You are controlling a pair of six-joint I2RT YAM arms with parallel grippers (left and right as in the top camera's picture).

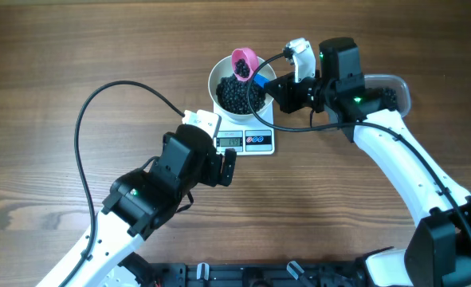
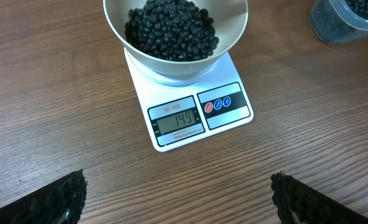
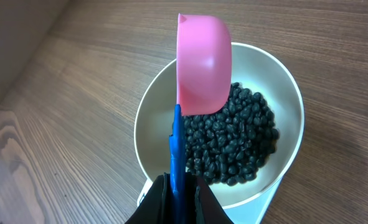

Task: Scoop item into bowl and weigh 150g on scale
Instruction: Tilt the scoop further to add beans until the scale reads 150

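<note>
light: bright, even | shadows: soft, short | focus: sharp centre, near edges blurred

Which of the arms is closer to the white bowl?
The right arm. Its jaws hold the scoop over the bowl. The left arm hangs with jaws open in front of the scale, short of the bowl.

White arms [image 1: 398,159] — black joints [image 1: 340,60], looping black cables [image 1: 78,127].

the right gripper [image 3: 177,190] pinches the blue handle [image 3: 177,143] of a pink scoop [image 3: 202,62], tipped sideways above black beans [image 3: 240,137] in the white bowl [image 3: 147,118].
</note>
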